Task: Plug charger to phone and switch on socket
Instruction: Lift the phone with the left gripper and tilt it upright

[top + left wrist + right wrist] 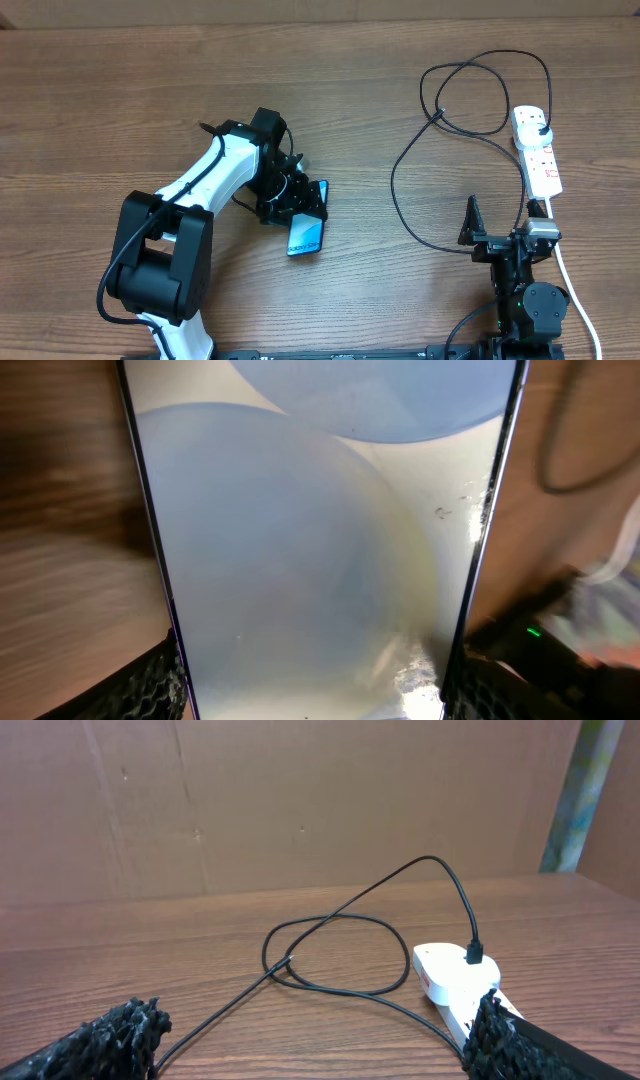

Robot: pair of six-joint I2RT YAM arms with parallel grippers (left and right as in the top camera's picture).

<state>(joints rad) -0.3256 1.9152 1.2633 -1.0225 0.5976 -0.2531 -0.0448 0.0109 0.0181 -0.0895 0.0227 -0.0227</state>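
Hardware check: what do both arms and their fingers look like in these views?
Left arm: white shells, black joints and a black base block, with a thin black cable running along it. Right arm: all black, with a small silver block at the wrist. Fingers on both: black, with rough honeycomb-textured pads.

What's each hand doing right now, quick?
Left hand: holding the phone.
Right hand: open, empty.
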